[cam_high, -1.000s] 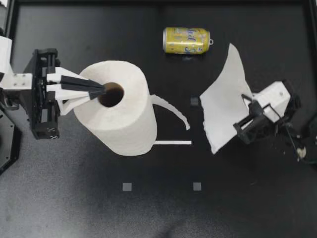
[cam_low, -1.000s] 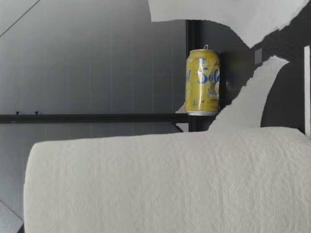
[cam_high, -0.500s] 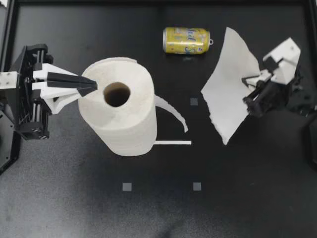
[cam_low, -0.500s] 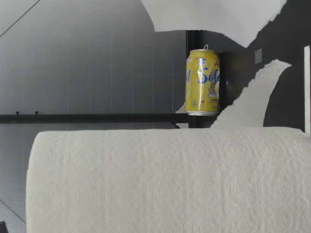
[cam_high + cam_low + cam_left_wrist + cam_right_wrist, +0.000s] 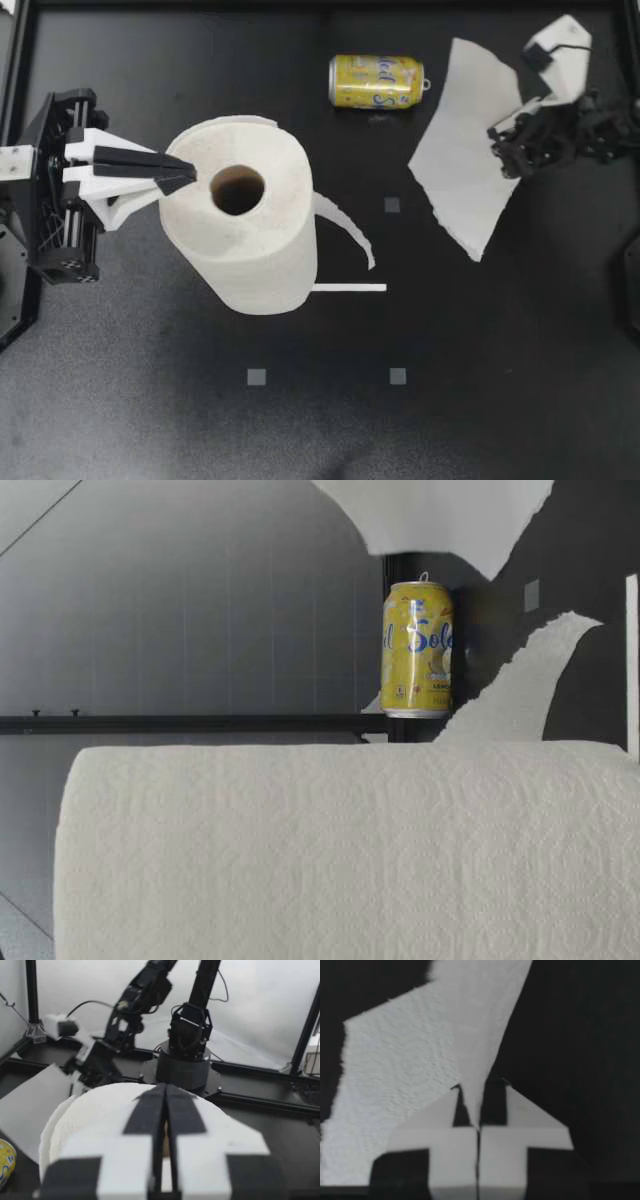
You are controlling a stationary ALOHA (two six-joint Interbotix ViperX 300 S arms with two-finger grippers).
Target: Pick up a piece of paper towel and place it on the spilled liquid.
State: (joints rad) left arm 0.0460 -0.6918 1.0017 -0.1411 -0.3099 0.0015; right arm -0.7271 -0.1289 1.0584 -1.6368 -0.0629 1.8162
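A big white paper towel roll [image 5: 250, 235] stands at the table's left middle, with a loose torn tail [image 5: 345, 225] curling off its right side. My left gripper [image 5: 186, 179] is shut, its tips over the roll's rim beside the core hole; the left wrist view shows the shut fingers [image 5: 150, 1110] above the roll [image 5: 90, 1110]. My right gripper [image 5: 506, 140] is shut on a torn sheet of paper towel [image 5: 462, 150], lifted at the back right; the sheet [image 5: 405, 1085] is pinched between its fingers [image 5: 495, 1102]. A faint glint [image 5: 379, 117] lies beside the can; I see no clear puddle.
A yellow drink can [image 5: 377, 81] lies on its side at the back middle. A white strip [image 5: 348, 288] and small grey squares [image 5: 257, 377] mark the black table. In the low view the roll [image 5: 350, 850] fills the foreground, with the can [image 5: 417, 650] behind it and the sheet [image 5: 450, 515] above.
My right gripper carried the sheet toward the table's back right corner. My left gripper drew out of the roll's core hole to its rim, and the roll settled upright.
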